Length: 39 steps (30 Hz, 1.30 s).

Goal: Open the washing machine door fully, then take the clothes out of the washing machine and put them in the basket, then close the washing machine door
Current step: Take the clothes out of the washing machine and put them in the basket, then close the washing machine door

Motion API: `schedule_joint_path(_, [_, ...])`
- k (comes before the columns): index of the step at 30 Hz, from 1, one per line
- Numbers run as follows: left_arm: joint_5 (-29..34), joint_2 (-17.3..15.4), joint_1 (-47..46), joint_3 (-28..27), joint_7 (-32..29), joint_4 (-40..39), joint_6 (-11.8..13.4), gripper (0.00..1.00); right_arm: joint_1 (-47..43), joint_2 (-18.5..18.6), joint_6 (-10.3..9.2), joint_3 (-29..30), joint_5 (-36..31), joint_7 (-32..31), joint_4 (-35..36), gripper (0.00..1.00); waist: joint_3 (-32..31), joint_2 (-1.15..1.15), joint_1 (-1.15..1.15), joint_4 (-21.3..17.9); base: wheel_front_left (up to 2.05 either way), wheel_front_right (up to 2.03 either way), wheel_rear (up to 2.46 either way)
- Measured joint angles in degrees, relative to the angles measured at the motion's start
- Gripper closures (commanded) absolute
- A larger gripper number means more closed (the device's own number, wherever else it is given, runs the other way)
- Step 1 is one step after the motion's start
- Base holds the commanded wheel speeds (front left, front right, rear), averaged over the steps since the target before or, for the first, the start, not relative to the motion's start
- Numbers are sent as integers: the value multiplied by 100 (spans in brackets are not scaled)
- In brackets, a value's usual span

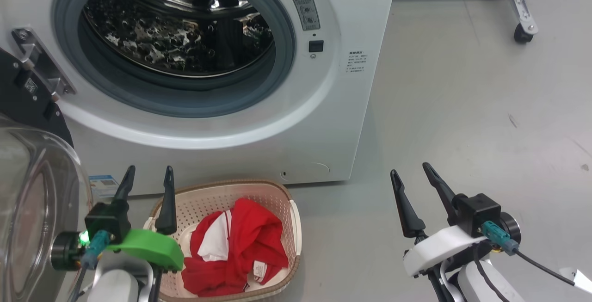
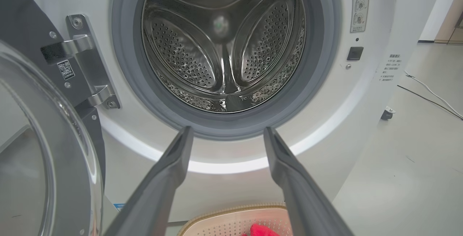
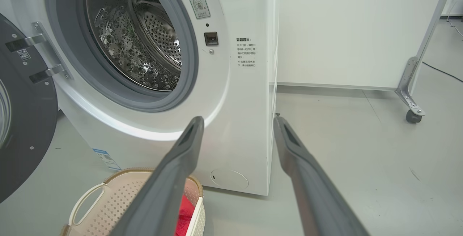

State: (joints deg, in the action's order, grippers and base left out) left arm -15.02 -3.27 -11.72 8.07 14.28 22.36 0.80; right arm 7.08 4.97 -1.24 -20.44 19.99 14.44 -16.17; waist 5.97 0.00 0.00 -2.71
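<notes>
The washing machine [image 1: 351,75] stands with its door [image 1: 32,209] swung wide to the left, the glass bowl at the left edge. Its steel drum [image 2: 224,44] shows bare metal and no fabric. Red and white clothes [image 1: 238,246] lie in the cream basket [image 1: 296,221] on the floor before the machine. My left gripper [image 1: 148,177] is open with nothing in it, above the basket's left end. My right gripper [image 1: 409,168] is open too, over bare floor to the right of the basket. The basket's rim [image 2: 231,210] and a scrap of red clothes [image 2: 260,230] show low in the left wrist view.
The grey floor [image 1: 485,121] spreads to the right of the machine. A wheeled metal stand leg [image 1: 522,24] is at the back right, with a white wall panel [image 3: 343,30] behind. A cable [image 2: 430,98] runs across the floor at the right.
</notes>
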Motion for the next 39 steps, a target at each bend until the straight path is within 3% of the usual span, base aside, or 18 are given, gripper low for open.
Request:
schedule_joint_path(17, [38,-14,1276,178,-190,-1046,180,0,-537,-11,-101,-20,7,0,11,0,-529,0,0,-18,0,0,0])
schedule_joint_path(39, [202,-123,2039,276,-658,-2258,353,0,-672,13,-197,0,12,-58,263,0,-530,0,0,-34,0,0,0])
